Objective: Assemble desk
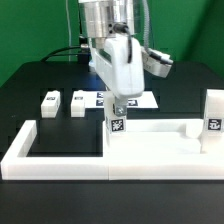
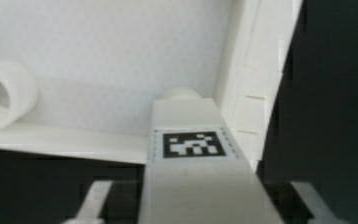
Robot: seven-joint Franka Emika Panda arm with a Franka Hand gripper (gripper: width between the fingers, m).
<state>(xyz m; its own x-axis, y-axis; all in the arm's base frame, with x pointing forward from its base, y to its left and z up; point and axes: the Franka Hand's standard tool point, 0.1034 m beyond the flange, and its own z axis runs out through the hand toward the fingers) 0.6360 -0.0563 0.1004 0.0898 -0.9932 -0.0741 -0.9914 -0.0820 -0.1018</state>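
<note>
Black bench (image 1: 40,80) carrying a white frame (image 1: 60,162), tabletop (image 1: 150,138) flat inside it. Holds a tagged leg (image 1: 117,124) upright in the tool (image 1: 117,108), clamped on its sides, at the tabletop's end toward the exterior view's left. Second leg (image 1: 213,115) standing at that view's right.

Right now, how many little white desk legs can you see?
4. Two legs lie on the black table at the exterior view's left. One leg stands upright within the gripper, mid-scene. One leg stands at the exterior view's right. The arm may hide more.
</note>
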